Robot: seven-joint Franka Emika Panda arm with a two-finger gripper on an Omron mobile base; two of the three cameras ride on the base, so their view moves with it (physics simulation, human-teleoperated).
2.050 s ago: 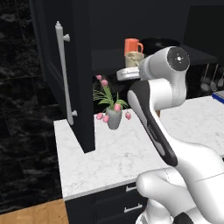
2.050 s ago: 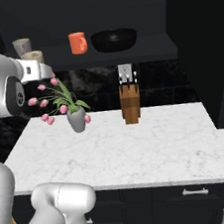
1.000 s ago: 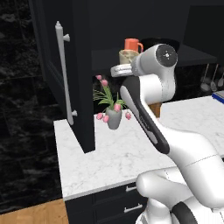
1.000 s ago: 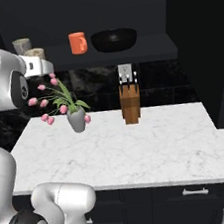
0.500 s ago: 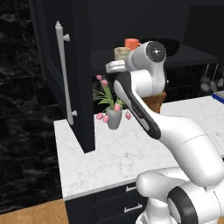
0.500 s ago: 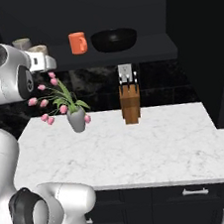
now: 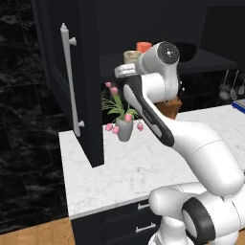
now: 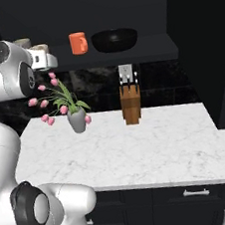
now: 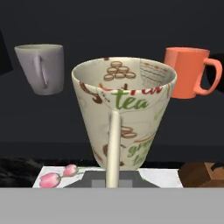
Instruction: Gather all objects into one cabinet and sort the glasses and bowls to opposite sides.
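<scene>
Claw (image 9: 113, 181) was pinched on the cream patterned cup (image 9: 124, 109), held upright at the cabinet shelf (image 8: 126, 50), between the grey mug (image 9: 41, 68) and orange mug (image 9: 189, 72); black bowl (image 8: 115, 39) sat beyond.

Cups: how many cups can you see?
3. The cream cup is in the middle, right at the gripper; the grey mug is on one side of it and the orange mug on the other.
</scene>
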